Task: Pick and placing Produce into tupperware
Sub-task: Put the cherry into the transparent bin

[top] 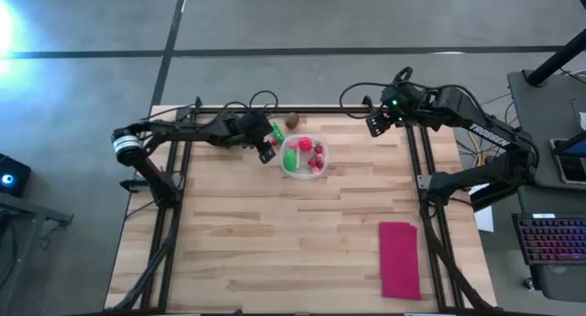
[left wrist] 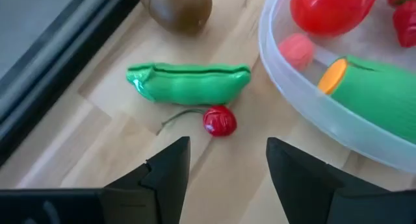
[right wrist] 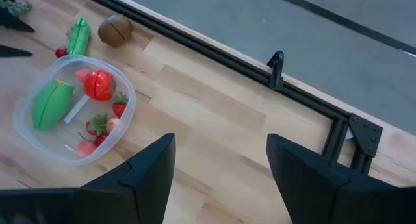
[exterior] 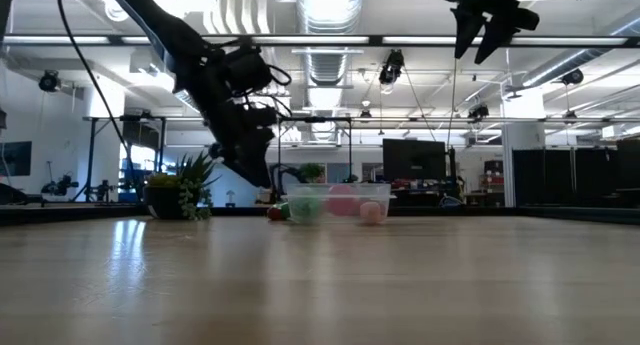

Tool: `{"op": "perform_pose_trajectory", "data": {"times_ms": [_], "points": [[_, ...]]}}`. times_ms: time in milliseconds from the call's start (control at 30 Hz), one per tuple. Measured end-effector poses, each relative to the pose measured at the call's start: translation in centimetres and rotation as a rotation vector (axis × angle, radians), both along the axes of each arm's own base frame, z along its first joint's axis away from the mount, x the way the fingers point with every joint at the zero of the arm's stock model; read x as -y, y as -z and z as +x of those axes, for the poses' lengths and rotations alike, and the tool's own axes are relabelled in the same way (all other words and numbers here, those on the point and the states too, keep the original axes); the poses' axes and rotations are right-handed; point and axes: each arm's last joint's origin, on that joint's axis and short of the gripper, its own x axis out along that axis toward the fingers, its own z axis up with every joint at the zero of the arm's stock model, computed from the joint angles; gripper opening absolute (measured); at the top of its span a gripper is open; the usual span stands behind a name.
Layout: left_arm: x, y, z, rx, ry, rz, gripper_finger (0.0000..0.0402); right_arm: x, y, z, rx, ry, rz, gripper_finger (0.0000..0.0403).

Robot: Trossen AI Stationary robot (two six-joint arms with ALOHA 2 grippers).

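The clear tupperware [top: 304,157] stands near the table's far edge and holds a large green piece [left wrist: 383,94], a red tomato [left wrist: 328,8] and several small red pieces [right wrist: 104,123]. Outside it, on the wood to its left, lie a green pea pod [left wrist: 190,81], a small red cherry with a stem [left wrist: 220,121] and a brown kiwi [left wrist: 181,6]. My left gripper [left wrist: 224,165] is open and low, just short of the cherry, touching nothing. My right gripper [right wrist: 221,165] is open, raised high over the table's far right part.
A magenta cloth [top: 399,259] lies flat near the table's near right corner. A black frame rail [right wrist: 214,52] runs along the far edge. A potted plant [exterior: 185,197] shows on the table in the low view. Bare wood fills the middle and near side.
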Motion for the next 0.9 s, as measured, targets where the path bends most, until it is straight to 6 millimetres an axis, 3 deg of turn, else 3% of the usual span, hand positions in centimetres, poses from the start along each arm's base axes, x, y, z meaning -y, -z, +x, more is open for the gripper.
{"op": "perform_pose_trajectory", "data": {"times_ms": [333,900], "points": [[-0.3,2.7,1.0,0.019,0.011,-0.007,0.0189,0.0,0.0,0.1,0.025,0.025,0.006,0.023],[-0.8,4.4,1.8,0.009,0.014,-0.012,0.0189,0.0,0.0,0.0,0.035,0.047,0.018,0.023]]}}
